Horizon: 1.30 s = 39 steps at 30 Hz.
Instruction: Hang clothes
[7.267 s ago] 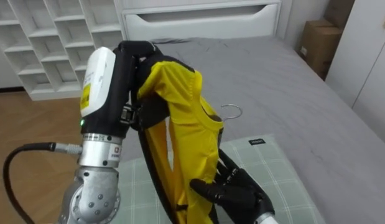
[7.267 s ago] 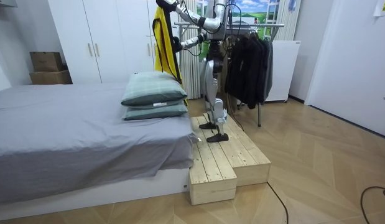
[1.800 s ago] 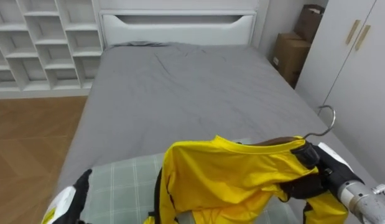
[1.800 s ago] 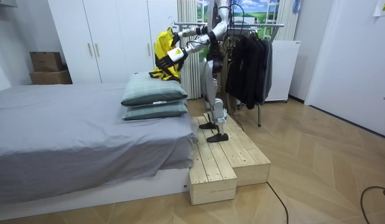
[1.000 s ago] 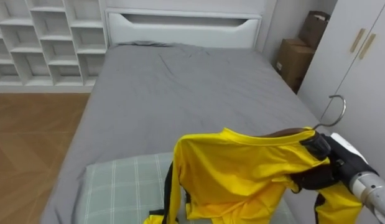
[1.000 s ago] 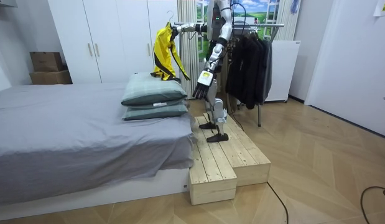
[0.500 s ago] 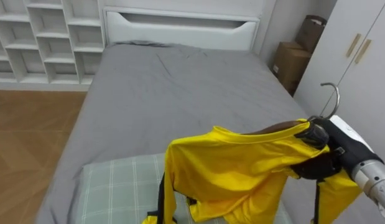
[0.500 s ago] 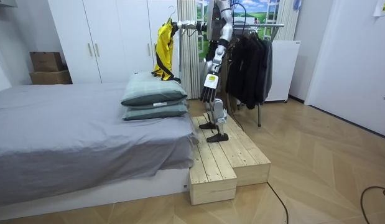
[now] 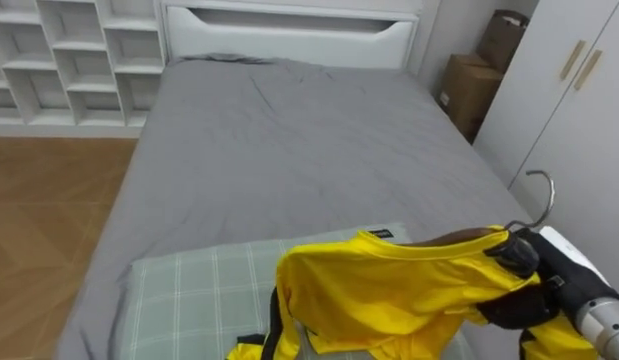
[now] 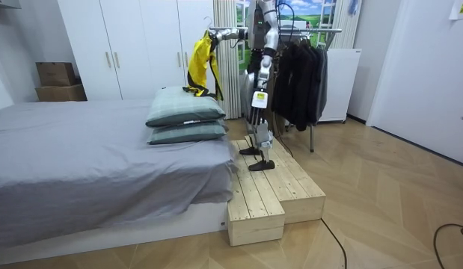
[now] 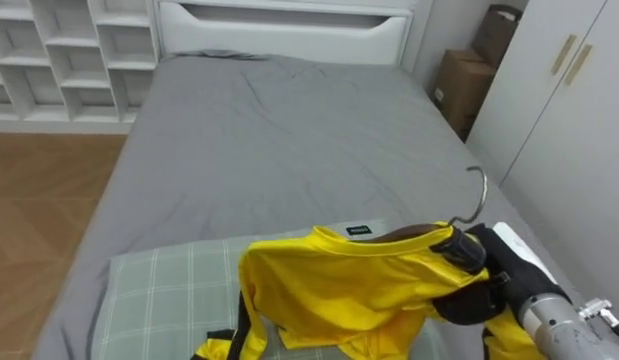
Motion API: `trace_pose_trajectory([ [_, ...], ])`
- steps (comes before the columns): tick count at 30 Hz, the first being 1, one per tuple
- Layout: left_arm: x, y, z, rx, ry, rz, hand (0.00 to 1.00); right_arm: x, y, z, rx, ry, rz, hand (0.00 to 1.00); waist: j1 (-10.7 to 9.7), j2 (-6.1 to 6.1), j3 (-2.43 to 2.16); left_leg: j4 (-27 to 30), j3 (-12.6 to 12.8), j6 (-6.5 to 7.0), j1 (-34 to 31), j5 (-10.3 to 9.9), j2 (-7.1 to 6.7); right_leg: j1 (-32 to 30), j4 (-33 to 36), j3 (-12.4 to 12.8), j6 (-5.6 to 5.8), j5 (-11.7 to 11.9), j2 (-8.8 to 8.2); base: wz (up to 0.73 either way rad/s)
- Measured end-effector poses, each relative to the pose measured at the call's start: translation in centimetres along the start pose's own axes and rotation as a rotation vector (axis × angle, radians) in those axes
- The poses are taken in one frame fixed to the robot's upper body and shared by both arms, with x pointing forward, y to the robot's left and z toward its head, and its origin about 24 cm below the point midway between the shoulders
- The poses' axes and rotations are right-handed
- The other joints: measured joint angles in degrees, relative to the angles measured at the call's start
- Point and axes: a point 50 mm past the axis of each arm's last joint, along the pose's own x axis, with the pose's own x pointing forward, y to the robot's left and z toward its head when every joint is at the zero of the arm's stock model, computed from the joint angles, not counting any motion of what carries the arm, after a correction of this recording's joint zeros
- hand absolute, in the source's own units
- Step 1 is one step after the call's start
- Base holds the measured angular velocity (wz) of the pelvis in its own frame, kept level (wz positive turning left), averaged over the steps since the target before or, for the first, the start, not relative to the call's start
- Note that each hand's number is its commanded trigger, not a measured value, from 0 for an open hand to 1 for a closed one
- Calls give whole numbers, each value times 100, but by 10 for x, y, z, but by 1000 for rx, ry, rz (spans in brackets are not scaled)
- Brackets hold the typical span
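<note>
White open shelving [image 9: 59, 60] is standing at the far left, with a wooden floor [image 9: 39, 210] running beside it. Next to that, a bed [image 9: 289, 150] under a grey cover is stretching away to a white headboard [image 9: 289, 25]. A green checked pillow [image 9: 179, 300] is lying on the near end of the bed. At the far right, a cardboard box [image 9: 479, 80] is sitting beside white wardrobe doors [image 9: 579, 120].

In the room view the robot is standing on a low wooden platform [image 10: 272, 190] at the foot of the bed. A rack of dark clothes [image 10: 302, 67] is standing just behind it.

A yellow garment [image 9: 389, 290] is hanging over the pillows, draped on a brown hanger [image 9: 457, 237]. In the eye views its shoulder line is running left to right and rising slightly toward the right. The metal hook [image 9: 537, 195] is pointing up at that right end. In the room view the cloth is falling lengthways, straight down toward the top pillow. Whether it is touching the pillow cannot be told.

The left arm is hanging down along the body, and the left hand [image 10: 253, 113] is too small there to read its fingers. The right arm is reaching out level over the bed, and the right hand [image 9: 529, 285] is clenching the hanger just under the hook, at the garment's collar.
</note>
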Motion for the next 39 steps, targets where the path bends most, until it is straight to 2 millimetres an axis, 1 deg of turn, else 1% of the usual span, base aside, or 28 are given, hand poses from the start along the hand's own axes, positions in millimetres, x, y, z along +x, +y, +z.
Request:
trace_pose_trajectory([
  [2,0,0,-2,4,10,1,0,-3,5,-9,24,28,5,100,3,-46,-8,8,30,-3,-7,-13,3,-9,-7,25,1,1,8,-9],
  [4,0,3,-6,15,32,5,0,-6,18,-25,79,85,22,100,18,-149,-47,23,118,-3,-18,-17,19,-69,5,94,-2,4,27,-18],
  [5,1,4,-7,29,48,5,0,-6,26,-31,108,108,38,100,1,-159,-28,72,187,-6,-57,-39,42,-120,8,169,-5,26,52,-28],
  [6,1,4,-8,40,54,5,0,-6,30,-35,120,120,46,100,-8,-189,-50,105,215,-7,-100,-53,60,-169,17,186,-11,38,58,-33],
  [8,2,5,-8,45,65,4,0,-9,38,-43,146,149,65,100,-5,-205,-45,155,378,-9,-133,-94,95,-296,106,287,-11,51,88,-39],
  [11,2,5,-11,45,92,-4,0,-15,47,-50,182,174,75,100,-33,-162,-21,249,835,-24,-95,-220,215,-485,204,519,-26,112,188,-81],
  [13,3,8,-11,31,101,-14,0,-14,52,-48,202,167,80,100,-12,-131,-10,471,1488,-50,-136,-368,331,-767,223,439,-134,297,324,-140],
  [14,3,9,-10,26,104,-16,0,-13,53,-47,204,163,81,100,-5,-140,-15,498,1686,-58,-133,-403,384,-832,215,355,-166,372,347,-180],
  [15,4,11,-9,22,106,-16,0,-12,54,-45,201,159,86,100,78,-107,4,506,2179,-77,-105,-428,463,-945,150,-129,-312,541,361,-203],
  [16,5,13,-5,19,99,-15,0,-11,55,-45,199,159,89,100,162,-104,9,493,2686,-102,-84,-487,508,-1023,47,-918,-500,672,339,-201],
  [17,5,13,-3,18,95,-16,0,-11,55,-45,199,160,90,100,183,-70,29,547,2917,-98,-76,-543,560,-1066,72,-1322,-536,675,302,-180],
  [18,6,13,2,18,87,-17,0,-12,56,-46,202,175,93,100,215,-23,51,661,3269,-117,-12,-634,613,-1193,483,-1884,-416,447,114,-149],
  [19,7,14,8,18,77,-23,0,-12,57,-48,206,194,97,100,214,34,60,706,3588,-173,126,-715,626,-1237,949,-2077,-333,175,-139,-143],
  [20,7,14,10,18,72,-23,0,-12,58,-49,206,199,101,100,208,54,54,715,3715,-204,189,-741,625,-1228,1106,-2098,-309,86,-263,-119],
  [21,8,17,16,16,60,-20,0,-12,61,-49,207,204,113,100,124,71,50,757,3866,-267,261,-782,633,-1186,1215,-2053,-214,-18,-406,-79],
  [23,9,17,30,28,33,-22,0,-12,65,-53,215,220,130,100,-7,95,52,853,3949,-327,273,-821,710,-1190,1156,-1965,-240,0,-304,-45],
  [24,9,13,37,26,20,-31,0,-11,66,-52,214,218,139,100,-72,113,39,931,4017,-371,295,-847,764,-1203,1156,-1897,-343,-11,-242,-37],
  [25,9,8,37,24,25,-46,0,-11,67,-51,209,213,150,100,-104,189,17,1042,4117,-442,311,-893,843,-1234,1178,-1849,-526,-52,-166,-40],
  [27,8,7,38,23,16,-60,0,-11,68,-50,215,209,158,100,-196,201,1,1335,4111,-462,299,-910,969,-1266,1209,-1839,-631,-138,-129,-23],
  [30,7,13,43,18,-17,-46,0,-9,68,-46,211,195,163,100,-137,203,-12,2566,3892,-443,18,-892,1412,-1269,1271,-1668,-692,-343,2,-39],
  [31,7,14,40,-4,-7,-46,0,-5,66,-41,207,175,163,100,-108,271,-2,3136,3595,-353,-131,-821,1609,-1239,1346,-1536,-723,-421,82,-58],
  [32,7,16,37,-32,0,-40,0,-3,67,-37,200,161,168,100,-89,288,-3,3647,3357,-235,-283,-582,1731,-1161,1408,-1350,-756,-494,132,-55],
  [33,7,18,37,-47,2,-36,0,-2,67,-35,194,157,172,100,-89,283,-2,3869,3224,-165,-351,-408,1764,-1109,1403,-1238,-764,-508,151,-53],
  [34,7,16,36,-65,7,-39,0,0,67,-33,181,151,176,100,-72,210,23,4034,2821,-144,-532,-250,1640,-1022,1377,-996,-756,-549,148,-46],
  [35,7,14,35,-62,12,-44,0,1,66,-32,178,148,174,100,-30,215,13,3975,2618,-155,-614,-276,1525,-1014,1364,-881,-758,-551,144,-84],
  [37,5,2,21,8,59,-55,0,4,66,-25,176,122,172,100,124,194,17,3313,1645,-239,-1041,-468,833,-1058,1305,-260,-699,-518,194,-126],
  [38,5,-2,17,21,71,-60,0,5,67,-25,172,119,172,100,181,187,17,3045,1376,-241,-1141,-468,660,-1072,1266,-81,-679,-488,230,-151],
  [39,3,-7,9,26,99,-72,0,6,71,-22,161,113,179,100,258,184,19,2456,818,-254,-1277,-459,384,-1082,1179,286,-676,-404,344,-170],
])
